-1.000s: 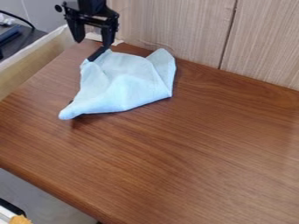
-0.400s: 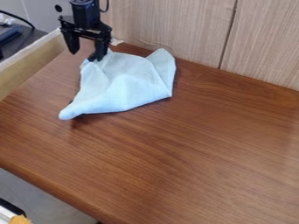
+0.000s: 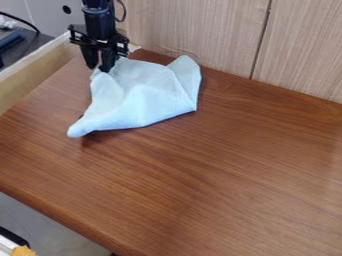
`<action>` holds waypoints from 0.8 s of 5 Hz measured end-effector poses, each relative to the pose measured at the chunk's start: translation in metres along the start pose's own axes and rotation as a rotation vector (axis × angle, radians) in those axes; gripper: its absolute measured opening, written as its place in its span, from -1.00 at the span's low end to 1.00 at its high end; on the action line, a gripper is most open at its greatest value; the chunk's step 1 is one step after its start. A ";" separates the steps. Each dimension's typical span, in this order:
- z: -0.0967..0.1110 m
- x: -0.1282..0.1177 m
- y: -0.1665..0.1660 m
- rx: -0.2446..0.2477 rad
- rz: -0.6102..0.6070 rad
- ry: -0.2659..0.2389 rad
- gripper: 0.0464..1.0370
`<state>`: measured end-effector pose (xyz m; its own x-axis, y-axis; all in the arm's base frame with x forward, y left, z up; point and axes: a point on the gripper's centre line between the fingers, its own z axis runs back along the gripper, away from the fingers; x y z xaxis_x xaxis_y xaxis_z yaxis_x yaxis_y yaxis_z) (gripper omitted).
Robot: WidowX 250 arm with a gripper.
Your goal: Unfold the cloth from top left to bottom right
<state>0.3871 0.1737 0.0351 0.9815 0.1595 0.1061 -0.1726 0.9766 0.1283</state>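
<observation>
Cloth (image 3: 143,95), pale blue – lying folded and rumpled on the brown wooden table (image 3: 220,170), in the upper left of the frame. One tapered corner pointing down and left, a raised flap at the top right, the lower right side ending in a sharp corner. Black gripper (image 3: 99,68) at the top left corner of the cloth, pointing down; impossible to tell whether open or closed on the fabric. Broad stretch of wood grain to the right of the cloth and below, down to the table's edge slanting from the left side to the bottom. Wood-panelled wall (image 3: 194,27) standing close behind – a barrier along the top. Pale board (image 3: 33,77) bordering the left. Beyond, black cable (image 3: 20,21) in the upper left corner; orange thing (image 3: 23,251) at the lower left.
</observation>
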 end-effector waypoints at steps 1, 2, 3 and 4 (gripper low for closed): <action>-0.002 -0.002 -0.001 0.002 0.016 0.005 -0.78; -0.005 -0.004 -0.002 0.003 0.024 0.012 -0.96; -0.001 -0.005 -0.003 -0.010 0.035 0.003 -0.98; 0.005 -0.005 0.002 -0.017 0.061 -0.004 -0.98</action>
<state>0.3810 0.1742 0.0396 0.9688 0.2183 0.1173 -0.2306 0.9675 0.1043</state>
